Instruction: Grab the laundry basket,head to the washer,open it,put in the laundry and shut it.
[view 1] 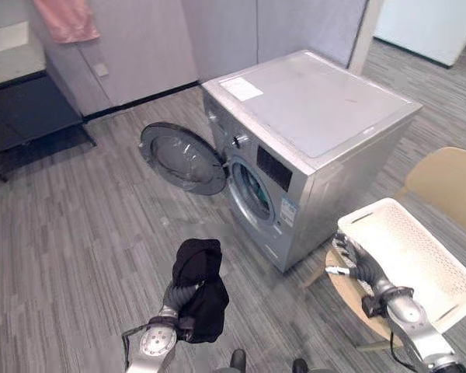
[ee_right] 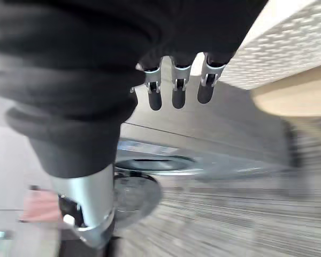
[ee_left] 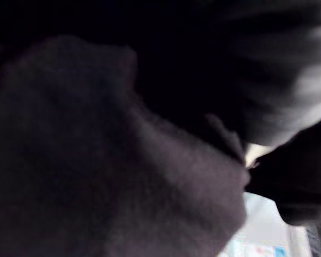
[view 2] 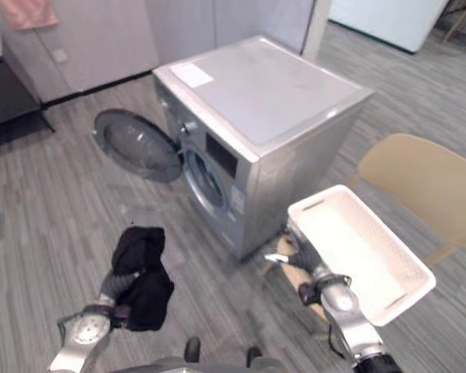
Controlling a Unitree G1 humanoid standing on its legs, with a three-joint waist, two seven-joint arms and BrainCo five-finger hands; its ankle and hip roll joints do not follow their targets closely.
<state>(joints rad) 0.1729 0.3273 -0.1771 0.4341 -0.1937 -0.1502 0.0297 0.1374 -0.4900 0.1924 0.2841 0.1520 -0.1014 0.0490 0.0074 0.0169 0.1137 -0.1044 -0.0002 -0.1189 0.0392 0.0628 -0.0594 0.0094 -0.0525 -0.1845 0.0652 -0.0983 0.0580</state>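
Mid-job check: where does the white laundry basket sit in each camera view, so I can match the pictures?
Left eye view: white laundry basket at lower right, on the tan chair.
Right eye view: basket at lower right, right of the washer.
Left wrist view: I cannot make it out; dark cloth covers the lens.
Right wrist view: basket at one corner, past the right hand.
Shared landmark: the washer.

A floor of grey, streaked wood-grain planks (view 1: 78,233) fills most of the frame, meeting pale grey wall panels (view 1: 151,47) with a dark skirting strip along the top. In the upper left a low black table with a pale top (view 1: 19,101) stands against the wall, and a pink cloth (view 1: 66,19) hangs above it. At the right edge stands a tan wooden chair with a curved back (view 1: 446,183).
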